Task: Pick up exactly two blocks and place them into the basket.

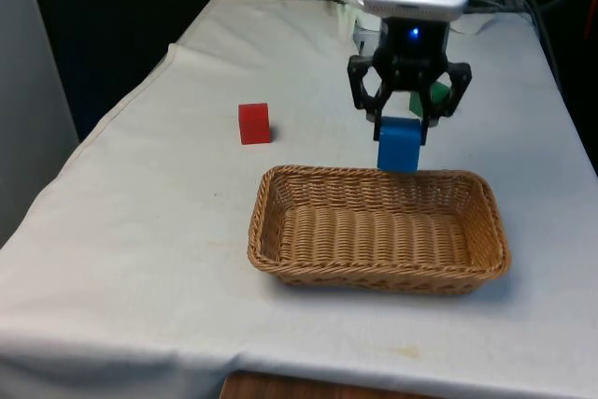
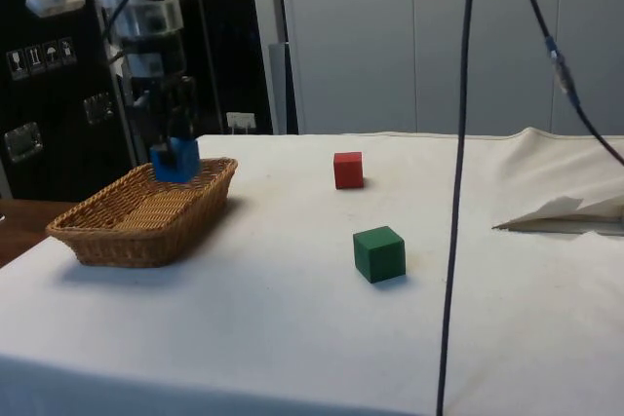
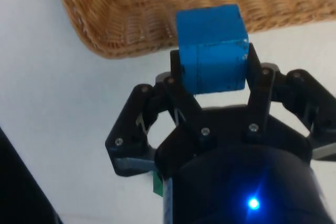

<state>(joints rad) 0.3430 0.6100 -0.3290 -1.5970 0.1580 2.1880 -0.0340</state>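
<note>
While the counter (image 1: 140, 231) w/ white cloth carries everything, the wicker basket (image 1: 378, 273) sits near the front edge, nothing inside it. Pincer (image 1: 404, 128) hangs above the basket's far rim, clamped on blue block (image 1: 399, 144), block held in air just over the rim, approx upright. Green block (image 2: 379, 253) sits on cloth, well apart from basket. Red block (image 1: 254, 123) sits on cloth too, off to front view's left of pincer.

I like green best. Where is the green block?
The green block sits on the white cloth in the side view, nearer that camera than the red block, well away from the basket.
</note>
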